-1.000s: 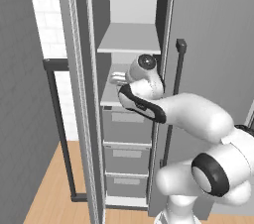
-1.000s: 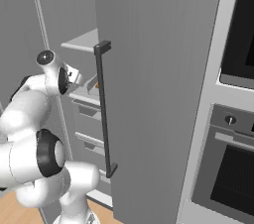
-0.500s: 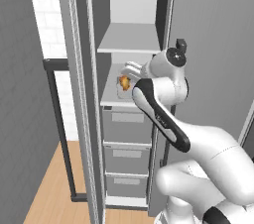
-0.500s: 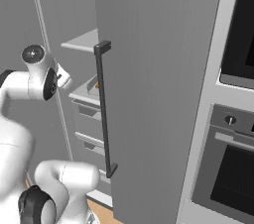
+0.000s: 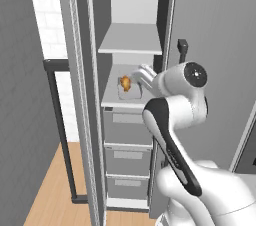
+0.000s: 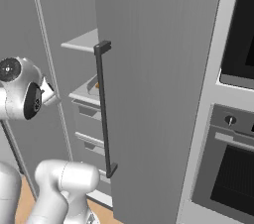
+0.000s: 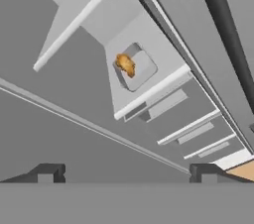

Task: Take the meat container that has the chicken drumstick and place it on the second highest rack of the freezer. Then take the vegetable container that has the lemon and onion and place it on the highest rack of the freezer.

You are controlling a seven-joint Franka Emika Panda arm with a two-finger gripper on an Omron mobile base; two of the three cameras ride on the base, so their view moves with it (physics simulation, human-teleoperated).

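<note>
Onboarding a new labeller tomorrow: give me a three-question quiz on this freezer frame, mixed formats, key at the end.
1. True or false: the small shallow grey rectangular meat tray with the golden-brown chicken drumstick sits on the lower of the two pale shelves in the tall grey freezer.
2. Multiple choice: the flat pale grey upper shelf holds A) a lemon, B) nothing visible, C) the tray.
3. Fill in: the robot's two-finger gripper is ____ and grips nothing.

Key: 1 true; 2 B; 3 open.
</note>
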